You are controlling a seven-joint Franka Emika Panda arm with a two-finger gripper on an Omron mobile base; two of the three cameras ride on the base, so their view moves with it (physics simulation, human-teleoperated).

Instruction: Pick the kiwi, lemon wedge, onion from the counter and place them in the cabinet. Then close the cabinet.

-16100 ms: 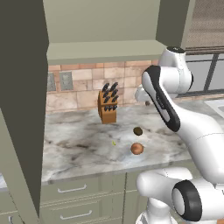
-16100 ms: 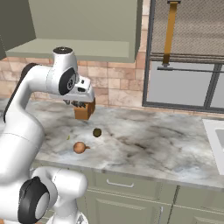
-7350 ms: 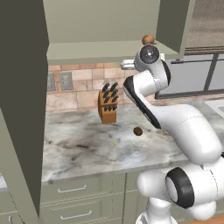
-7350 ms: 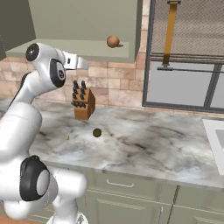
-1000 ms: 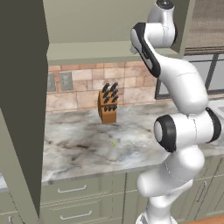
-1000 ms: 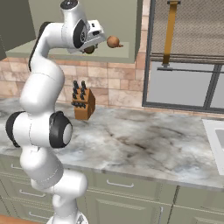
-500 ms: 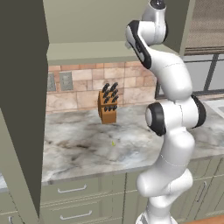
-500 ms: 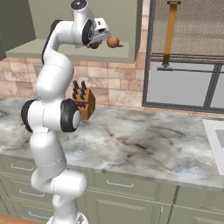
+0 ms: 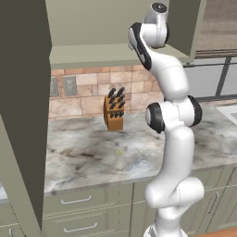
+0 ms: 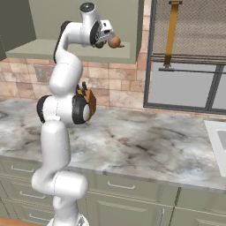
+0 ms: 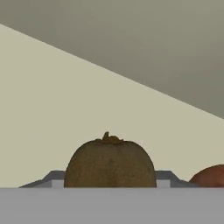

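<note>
Up at the open cabinet (image 10: 79, 48), the white arm is reaching nearly straight overhead, and the hand (image 10: 104, 40) is sitting at the level of the shelf beside the onion (image 10: 115, 42). Seen from the hand view, the kiwi (image 11: 110, 162) is sitting between the two grey finger pads (image 11: 53, 179), which are flanking it closely on either side, so the hand is grasping the kiwi; its skin is showing as matte brown-olive with a small rough stem nub on top. To one side of it, the onion (image 11: 211, 176) is appearing as a smooth orange-brown curve, resting on the flat pale olive shelf surface. Down on the tabletop (image 9: 83, 152), a polished grey-white marbled slab with dark veins, the lemon wedge (image 9: 120, 151) is lying as a tiny pale yellow speck in front of the wooden knife block (image 9: 115, 110), which is holding several black handles. No legible writing or brand marks are showing on any surface.
</note>
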